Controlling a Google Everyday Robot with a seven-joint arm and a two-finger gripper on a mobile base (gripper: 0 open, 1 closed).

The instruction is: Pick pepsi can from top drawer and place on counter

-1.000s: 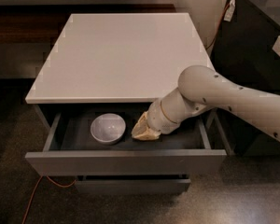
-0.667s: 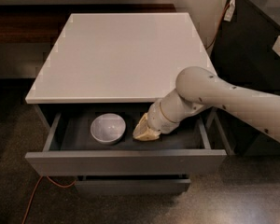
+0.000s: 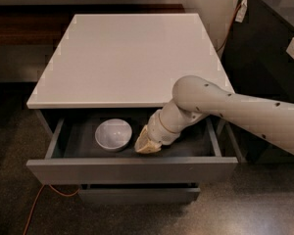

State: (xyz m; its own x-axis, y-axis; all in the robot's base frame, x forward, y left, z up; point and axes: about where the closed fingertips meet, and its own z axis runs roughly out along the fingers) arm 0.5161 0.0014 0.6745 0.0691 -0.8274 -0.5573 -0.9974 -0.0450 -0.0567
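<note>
The top drawer (image 3: 132, 170) of the grey cabinet stands pulled open and shows its dark grey inside. My gripper (image 3: 147, 144) reaches down into the drawer, just right of a white round bowl (image 3: 113, 134), with its beige tip near the drawer floor behind the front panel. The pepsi can is not visible; my gripper and wrist cover the part of the drawer to the right of the bowl. The white counter (image 3: 127, 58) above the drawer has nothing on it.
My arm (image 3: 235, 112) comes in from the right over the counter's front right corner. A dark cabinet (image 3: 274, 58) stands close on the right. The lower drawers (image 3: 137, 194) are closed. An orange cable (image 3: 39, 204) lies on the floor at the front left.
My arm has shifted a little to the left, and the gripper has sunk slightly deeper into the drawer. The bowl and the drawer have not moved.
</note>
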